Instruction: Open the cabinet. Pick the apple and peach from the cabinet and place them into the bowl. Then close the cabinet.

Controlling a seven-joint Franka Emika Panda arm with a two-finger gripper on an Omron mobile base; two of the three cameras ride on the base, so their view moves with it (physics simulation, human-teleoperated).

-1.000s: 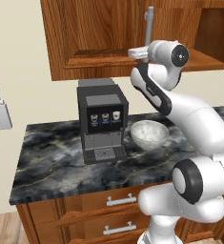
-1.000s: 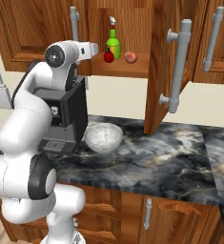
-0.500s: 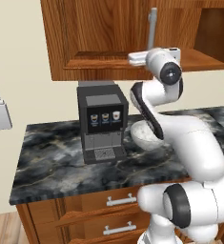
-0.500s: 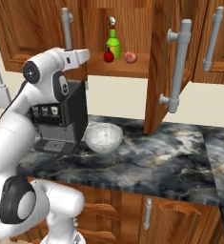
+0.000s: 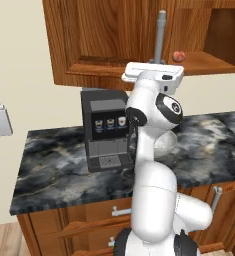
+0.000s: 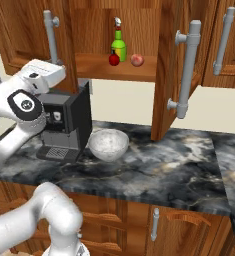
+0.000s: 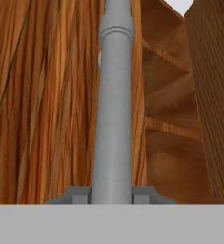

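Cabinet (image 6: 129, 40) on wall above counter (image 6: 154, 170), right door open; gripper (image 7: 112, 193) now clamped on left door's bar handle (image 7: 112, 105), having swung leftward since earlier; bowl (image 6: 108, 144) unmoved beside coffee machine (image 6: 66, 122).

The cabinet (image 6: 94, 30) is reddish-brown wood with streaked grain, and its bar handles (image 6: 188, 65) are plain grey metal. On its shelf stand a green bottle (image 6: 118, 47) with a pale top, a dark red apple (image 6: 114, 59) and a pinkish-orange peach (image 6: 136, 60). The bowl (image 6: 108, 144) is white with faint grey speckling. The coffee machine (image 5: 106, 127) is black with a grey drip tray. The counter (image 6: 154, 170) is dark grey marble veined in white. The wall (image 5: 19, 65) is cream.
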